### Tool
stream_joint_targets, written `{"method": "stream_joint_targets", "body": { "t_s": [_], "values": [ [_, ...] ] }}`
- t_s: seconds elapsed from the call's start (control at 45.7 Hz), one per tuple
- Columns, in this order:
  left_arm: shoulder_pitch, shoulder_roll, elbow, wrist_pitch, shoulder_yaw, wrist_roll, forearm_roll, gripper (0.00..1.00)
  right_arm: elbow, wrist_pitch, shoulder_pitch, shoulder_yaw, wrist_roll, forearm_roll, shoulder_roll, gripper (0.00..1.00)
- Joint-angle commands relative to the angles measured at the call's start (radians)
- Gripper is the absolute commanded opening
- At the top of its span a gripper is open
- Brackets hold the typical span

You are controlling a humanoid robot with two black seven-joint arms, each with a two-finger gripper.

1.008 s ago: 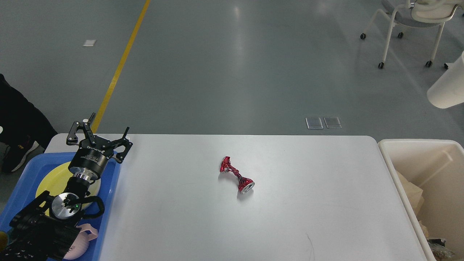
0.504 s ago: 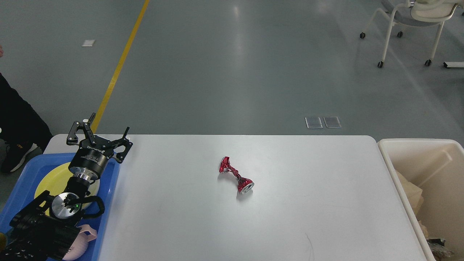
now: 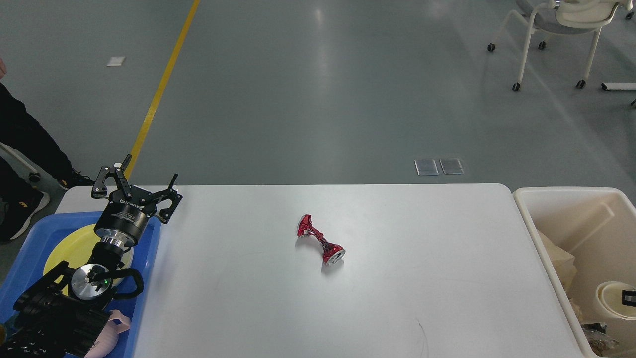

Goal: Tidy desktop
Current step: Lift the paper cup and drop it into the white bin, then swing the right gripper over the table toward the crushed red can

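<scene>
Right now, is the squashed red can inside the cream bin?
No, the crushed red can lies out on the white desktop, well left of the cream bin.

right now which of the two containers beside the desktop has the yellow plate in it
The blue tray at the left end of the desktop, under the left gripper. The cream bin at the right end holds scraps, not a yellow plate.

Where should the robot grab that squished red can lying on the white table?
Probably from above, at the crushed red metal can's pinched, twisted waist: it lies flat on the white desktop, its ends flare wider, and the fingers should close across the narrow middle.
</scene>
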Motion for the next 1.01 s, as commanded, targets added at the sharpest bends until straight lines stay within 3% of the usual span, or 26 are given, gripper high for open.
{"method": "stream_joint_targets", "body": {
  "t_s": [0.0,0.197,0.35,0.46,0.613,0.767,0.898,0.986],
  "values": [
    [0.0,0.0,0.0,0.0,0.0,0.0,0.0,1.0,0.005,0.0,0.0,0.0,0.001,0.0,0.001,1.0],
    [0.0,0.0,0.0,0.0,0.0,0.0,0.0,1.0,0.072,0.006,0.097,0.028,0.015,-0.002,0.0,1.0],
    [0.0,0.0,0.0,0.0,0.0,0.0,0.0,1.0,0.364,0.023,0.472,0.01,0.012,-0.031,-0.118,1.0],
    [0.0,0.0,0.0,0.0,0.0,0.002,0.0,1.0,0.581,0.054,0.81,-0.107,0.003,-0.147,-0.126,1.0],
    [0.0,0.0,0.0,0.0,-0.001,0.002,0.0,1.0,0.93,0.27,1.309,-0.187,-0.006,-0.192,-0.036,1.0],
    [0.001,0.0,0.0,0.0,0.0,0.002,0.0,1.0,1.152,0.527,1.688,-0.184,-0.005,-0.193,0.147,1.0],
    [0.001,0.0,0.0,0.0,0.0,0.0,0.0,1.0,1.22,0.682,1.837,-0.126,0.004,-0.19,0.254,1.0],
    [0.0,0.0,0.0,0.0,0.002,0.002,0.0,1.0,1.222,0.709,1.828,-0.046,0.004,-0.177,0.341,1.0]
  ]
}}
